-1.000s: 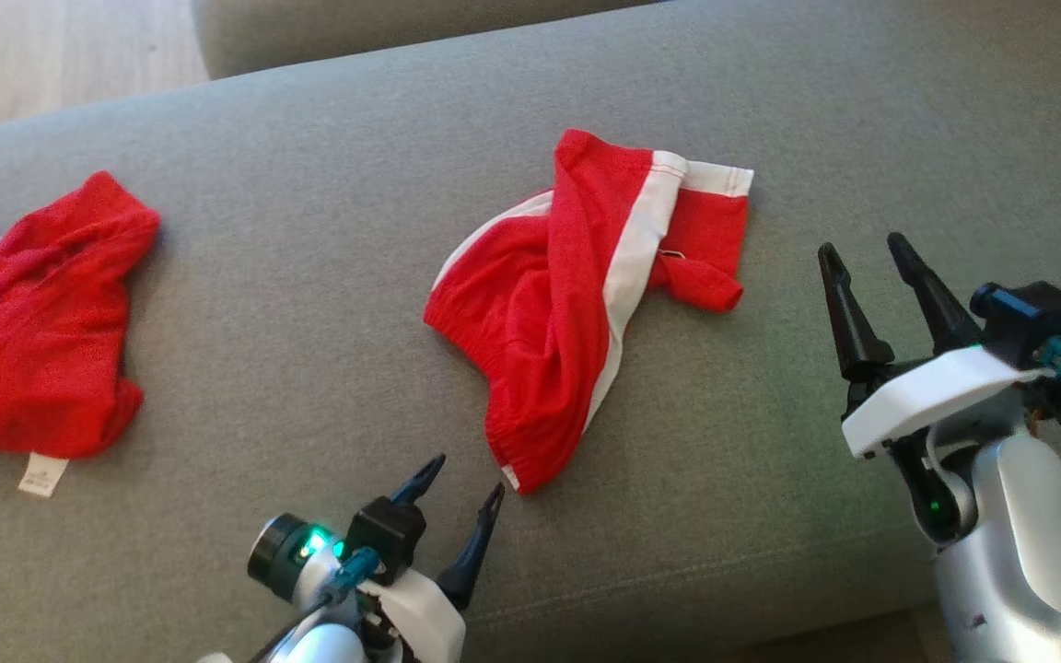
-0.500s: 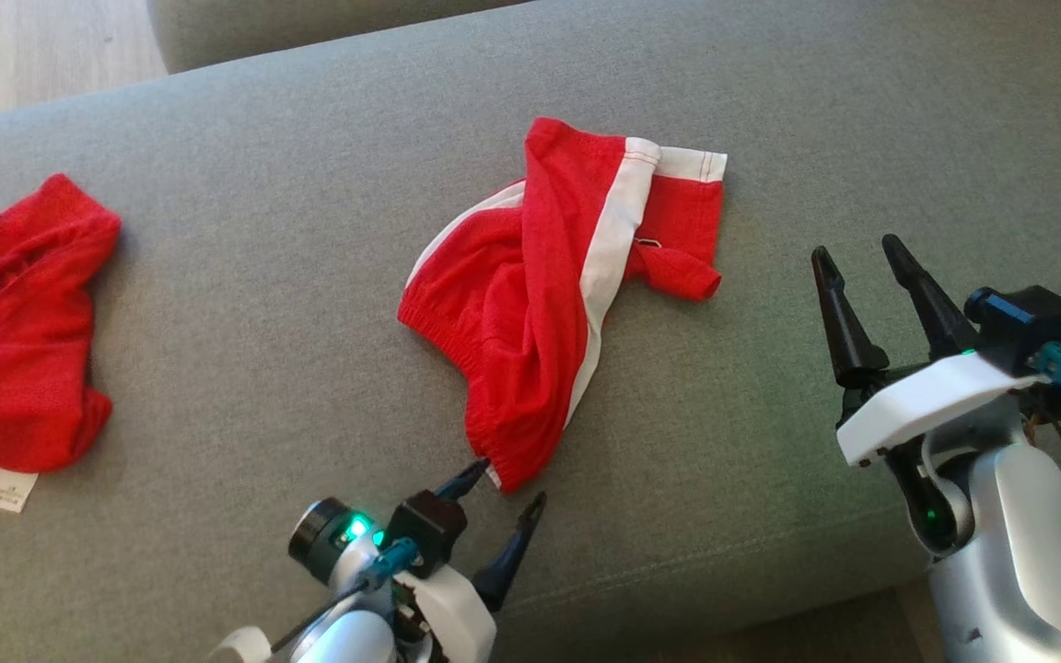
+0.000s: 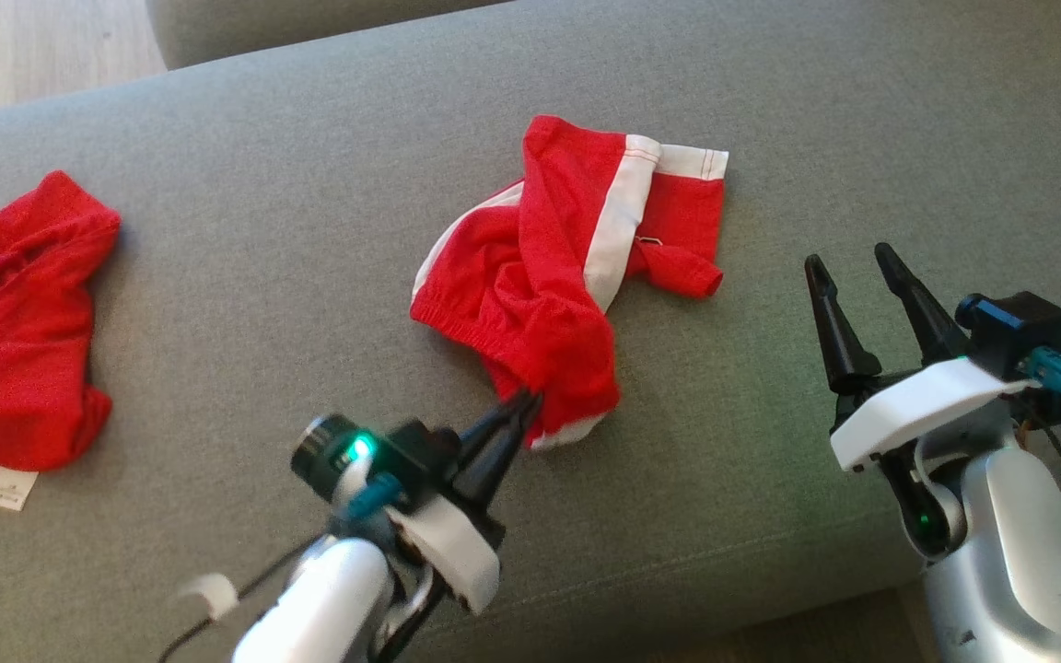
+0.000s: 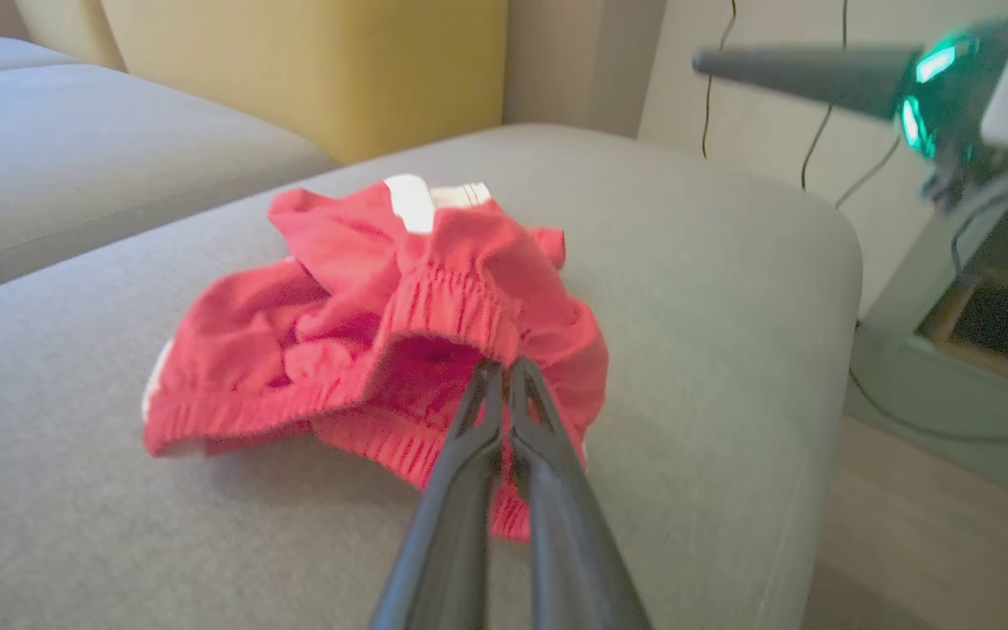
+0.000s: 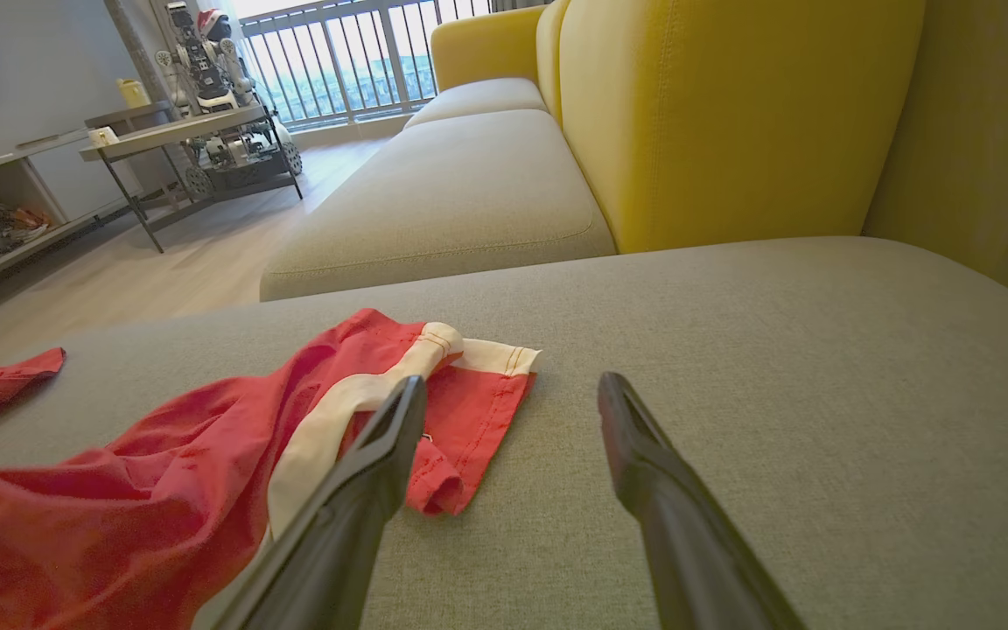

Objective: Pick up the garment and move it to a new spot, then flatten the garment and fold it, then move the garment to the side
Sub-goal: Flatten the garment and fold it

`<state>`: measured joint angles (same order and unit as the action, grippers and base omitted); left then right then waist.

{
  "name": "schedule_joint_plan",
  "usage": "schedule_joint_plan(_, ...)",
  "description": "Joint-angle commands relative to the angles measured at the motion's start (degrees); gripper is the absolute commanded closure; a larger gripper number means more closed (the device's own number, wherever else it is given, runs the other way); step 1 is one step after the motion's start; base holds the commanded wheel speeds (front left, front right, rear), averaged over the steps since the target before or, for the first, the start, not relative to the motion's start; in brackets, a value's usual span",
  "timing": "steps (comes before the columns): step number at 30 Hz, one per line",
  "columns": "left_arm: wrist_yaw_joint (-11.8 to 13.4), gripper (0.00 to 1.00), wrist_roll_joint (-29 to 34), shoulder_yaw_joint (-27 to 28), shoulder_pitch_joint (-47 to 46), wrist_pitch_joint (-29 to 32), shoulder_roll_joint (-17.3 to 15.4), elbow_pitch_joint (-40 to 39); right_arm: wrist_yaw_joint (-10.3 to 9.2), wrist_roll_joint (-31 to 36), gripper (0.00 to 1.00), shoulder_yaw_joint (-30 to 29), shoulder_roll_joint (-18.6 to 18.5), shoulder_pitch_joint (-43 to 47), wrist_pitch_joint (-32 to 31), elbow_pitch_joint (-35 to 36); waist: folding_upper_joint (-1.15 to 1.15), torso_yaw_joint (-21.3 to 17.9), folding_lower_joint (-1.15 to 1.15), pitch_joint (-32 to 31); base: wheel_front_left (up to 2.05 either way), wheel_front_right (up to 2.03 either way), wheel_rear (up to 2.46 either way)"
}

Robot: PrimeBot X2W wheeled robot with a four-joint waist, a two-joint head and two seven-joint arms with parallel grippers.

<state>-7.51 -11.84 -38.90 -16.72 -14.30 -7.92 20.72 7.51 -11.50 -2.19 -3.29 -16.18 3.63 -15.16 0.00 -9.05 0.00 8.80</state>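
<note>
Pinching red garment [image 3: 549,276] at its hem, left gripper [image 3: 523,403] is clamping tight; right gripper [image 3: 846,256] is hovering splayed nearby.

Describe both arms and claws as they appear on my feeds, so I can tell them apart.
Both match: the left claw and right claw each have two long, dark, tapering fingers on a white bracket, a black camera block with a teal connector, a green light and a glossy silver-grey forearm. The left also has a thin dark cable bearing a white tag.
</note>
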Motion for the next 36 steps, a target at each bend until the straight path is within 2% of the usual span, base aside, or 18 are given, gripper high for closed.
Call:
schedule_joint_plan(1, 0.0, 1.00, -1.3, 2.7, -2.0, -0.7, -0.6, -2.9, -0.02, 0.1, 0.00, 1.2, 0.4, -1.5, 0.5, 1.7, 0.00, 0.1, 0.00, -0.2, 0.00, 0.00, 0.00)
schedule_joint_plan(4, 0.0, 1.00, -4.6, 5.5, -2.1, -0.7, -1.3, -7.0, -0.02, 0.0, 0.00, 1.4, 0.4, -1.7, 0.6, 1.3, 0.00, 0.2, 0.00, -0.5, 0.00, 0.00, 0.00)
schedule_joint_plan(7, 0.0, 1.00, -6.4, 8.4, -3.3, -0.7, -3.2, -6.5, -0.02, -0.2, 0.00, 1.9, 0.4, -2.0, 0.6, 0.9, 0.00, 0.0, 0.00, -0.5, 0.00, 0.00, 0.00)
schedule_joint_plan(14, 2.4, 1.00, -9.0, 14.6, -8.7, 1.7, -6.6, 4.7, -0.02, -0.3, 0.00, 4.3, 0.4, -3.7, 1.2, 0.4, 0.00, -1.4, 0.00, 1.8, 0.00, 0.00, 0.00)
schedule_joint_plan(20, 4.5, 1.00, -7.0, 15.4, -13.1, 2.9, -9.6, 15.4, -0.02, -0.6, 0.00, 5.3, 0.4, -5.1, 1.8, 0.1, 0.00, -2.3, 0.00, 4.4, 0.00, 0.00, 0.00)
schedule_joint_plan(23, 6.0, 1.00, -5.6, 15.0, -15.0, 2.9, -10.2, 20.4, -0.02, -0.4, 0.00, 5.5, 0.4, -5.7, 2.0, -0.1, 0.00, -2.2, 0.00, 5.7, 0.00, 0.00, 0.00)
schedule_joint_plan(28, 6.3, 1.00, -4.6, 13.9, -17.2, 1.7, -9.1, 25.3, -0.02, -0.1, 0.00, 5.5, 0.4, -6.4, 2.1, -0.3, 0.00, -1.5, 0.00, 6.8, 0.00, 0.00, 0.00)
schedule_joint_plan(29, 6.3, 0.61, -4.4, 13.7, -17.6, 1.3, -8.7, 26.1, -0.02, 0.0, 0.00, 5.5, 0.4, -6.5, 2.1, -0.4, 0.00, -1.2, 0.00, 6.9, 0.00, 0.00, 0.00)
schedule_joint_plan(30, 6.3, 0.17, -4.3, 13.5, -17.9, 0.8, -8.2, 26.7, -0.02, 0.2, 0.00, 5.5, 0.4, -6.5, 2.1, -0.4, 0.00, -0.9, 0.00, 6.9, 0.00, 0.00, 0.00)
schedule_joint_plan(31, 6.1, 0.00, -4.2, 13.3, -18.1, 0.4, -7.6, 27.1, -0.02, 0.3, 0.00, 5.5, 0.4, -6.6, 2.1, -0.5, 0.00, -0.6, 0.00, 6.9, 0.00, 0.00, 0.00)
schedule_joint_plan(36, 6.2, 0.00, -4.3, 13.4, -17.8, -0.5, -5.8, 27.4, -0.02, 1.0, 0.00, 5.0, 0.4, -6.3, 1.9, -1.0, 0.00, 1.5, 0.00, 5.4, 0.00, 0.00, 0.00)
